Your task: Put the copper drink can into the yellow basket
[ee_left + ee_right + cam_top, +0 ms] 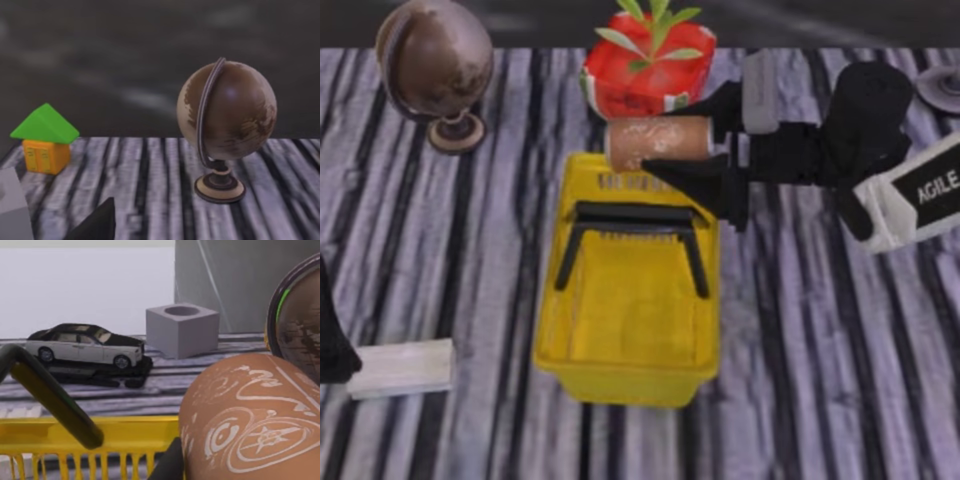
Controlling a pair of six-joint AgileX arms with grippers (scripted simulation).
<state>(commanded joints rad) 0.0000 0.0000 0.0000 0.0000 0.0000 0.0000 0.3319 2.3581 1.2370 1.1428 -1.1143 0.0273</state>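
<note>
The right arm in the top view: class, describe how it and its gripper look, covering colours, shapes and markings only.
The right arm is bulky and black, with a white casing segment bearing a black panel with white letters reading "AGILE". Its gripper is black with two angular, tapering fingers and a pale grey block on its body.

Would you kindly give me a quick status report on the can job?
Right claw shut on small copper-orange drink can, held sideways over far rim of large yellow plastic basket. Left claw parked, table's left edge. Black handles folded across basket opening.
</note>
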